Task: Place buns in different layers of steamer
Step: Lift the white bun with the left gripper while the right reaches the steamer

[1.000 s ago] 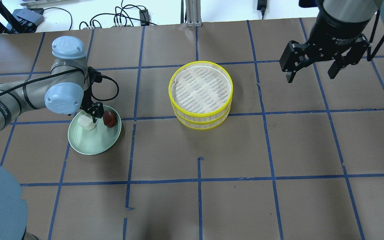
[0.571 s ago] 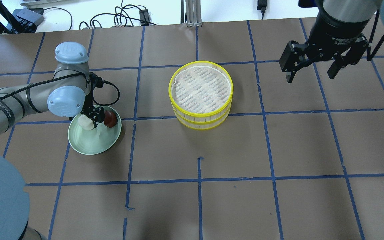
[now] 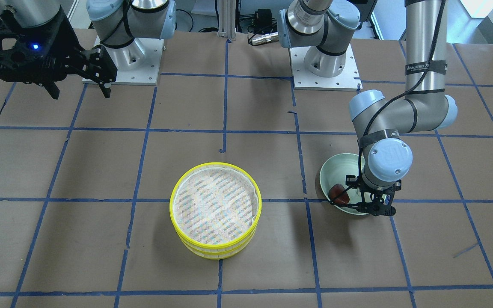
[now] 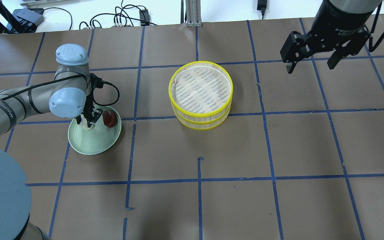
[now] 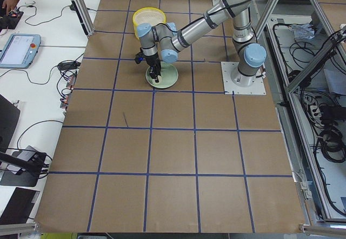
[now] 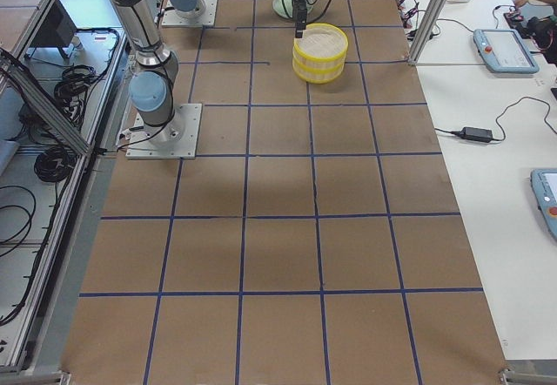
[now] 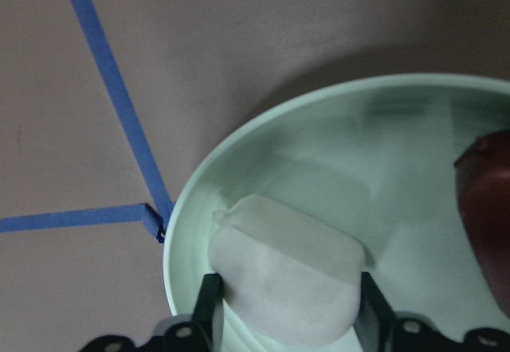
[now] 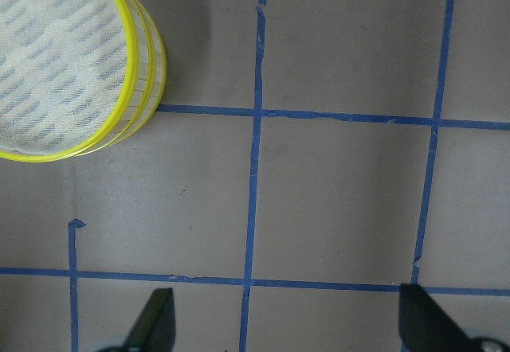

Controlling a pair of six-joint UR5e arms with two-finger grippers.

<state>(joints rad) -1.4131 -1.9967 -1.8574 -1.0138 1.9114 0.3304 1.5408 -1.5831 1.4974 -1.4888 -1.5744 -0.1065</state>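
The white bun (image 7: 283, 276) lies in the pale green plate (image 4: 93, 143), with the dark reddish-brown bun (image 4: 109, 118) beside it. My left gripper (image 4: 88, 125) reaches down into the plate, and its two fingers press on both sides of the white bun, which still rests on the plate. The arm hides most of that bun in the overhead view. The two yellow-rimmed steamer layers (image 4: 171, 90) stand stacked at the table's middle, the top one holding only its liner. My right gripper (image 4: 310, 69) hangs open and empty, high over the far right.
The plate also shows in the front view (image 3: 336, 169), with the brown bun (image 3: 339, 193) at its edge. Blue tape lines grid the brown table. Cables lie beyond the table's far edge. The stack shows in the right wrist view (image 8: 151, 57).
My left gripper has shifted over the white bun and its fingers have closed in on it. My right gripper has drifted slightly toward the far edge.
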